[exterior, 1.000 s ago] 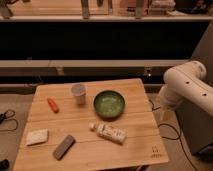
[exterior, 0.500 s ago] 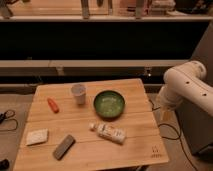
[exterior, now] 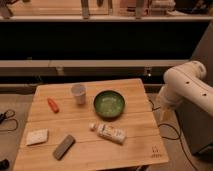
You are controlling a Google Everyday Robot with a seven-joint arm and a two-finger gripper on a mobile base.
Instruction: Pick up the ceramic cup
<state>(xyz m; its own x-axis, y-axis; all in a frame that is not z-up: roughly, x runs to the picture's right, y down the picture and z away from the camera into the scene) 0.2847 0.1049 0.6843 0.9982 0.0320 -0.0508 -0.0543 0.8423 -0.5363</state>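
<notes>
The ceramic cup [exterior: 78, 93] is small, plain white-grey and handleless. It stands upright on the wooden table [exterior: 135, 140], in the far middle part, just left of the wide dark-green bowl [exterior: 109, 104]. My white arm [exterior: 184, 82] is folded off the table's right side. The gripper [exterior: 164, 112] hangs at the arm's lower end, beside the table's right edge, far from the cup and holding nothing that I can see.
A white bottle with a printed label [exterior: 110, 132] lies in front of the bowl. An orange carrot-like item [exterior: 52, 104] lies left of the cup. A pale sponge [exterior: 37, 137] and a dark grey bar [exterior: 64, 146] lie near the front left. Shelving stands behind the table.
</notes>
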